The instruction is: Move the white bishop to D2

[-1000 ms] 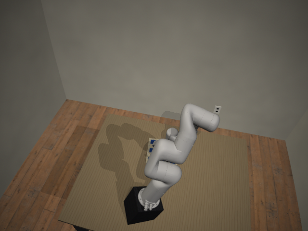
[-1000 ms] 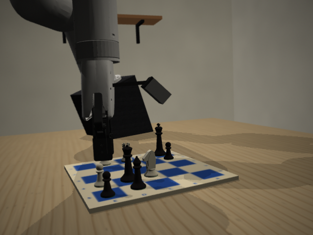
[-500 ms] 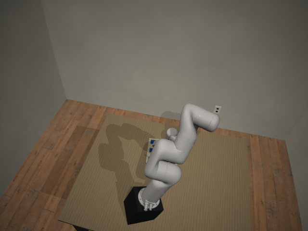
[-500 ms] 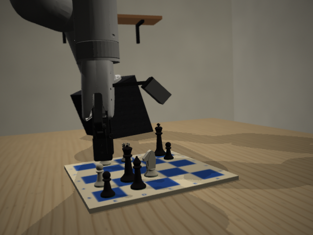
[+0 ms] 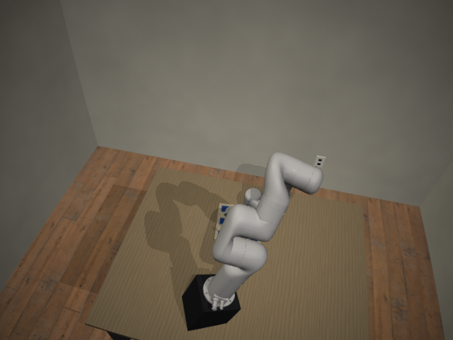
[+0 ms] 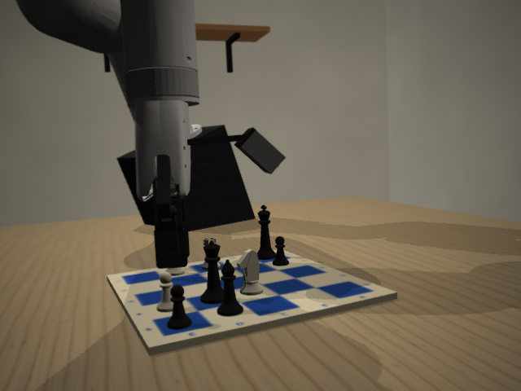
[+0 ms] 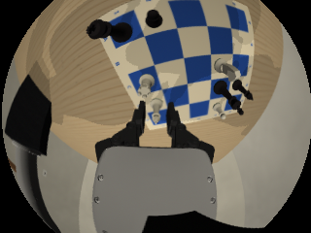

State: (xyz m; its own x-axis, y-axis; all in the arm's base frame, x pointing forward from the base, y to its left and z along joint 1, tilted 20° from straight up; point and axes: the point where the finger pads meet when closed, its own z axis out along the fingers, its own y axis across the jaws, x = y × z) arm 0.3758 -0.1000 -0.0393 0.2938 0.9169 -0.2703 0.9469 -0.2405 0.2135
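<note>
The white bishop stands on a square at the board's near-left corner in the wrist view. In the exterior view only its base (image 6: 176,270) shows below the fingers. My gripper (image 6: 170,258) is lowered over it, with one finger on each side of the piece (image 7: 155,118). The fingers stand partly open and leave a gap to the bishop. The blue and cream chessboard (image 6: 252,290) lies on the table. In the top view the arm hides the gripper, and only a sliver of the board (image 5: 222,215) shows.
A white rook (image 6: 165,291) stands close beside the bishop. A black pawn (image 6: 178,307), black queen (image 6: 212,273), black bishop (image 6: 229,288) and white knight (image 6: 250,272) crowd the board's near side. A black king (image 6: 264,232) and pawn (image 6: 279,251) stand at the far side.
</note>
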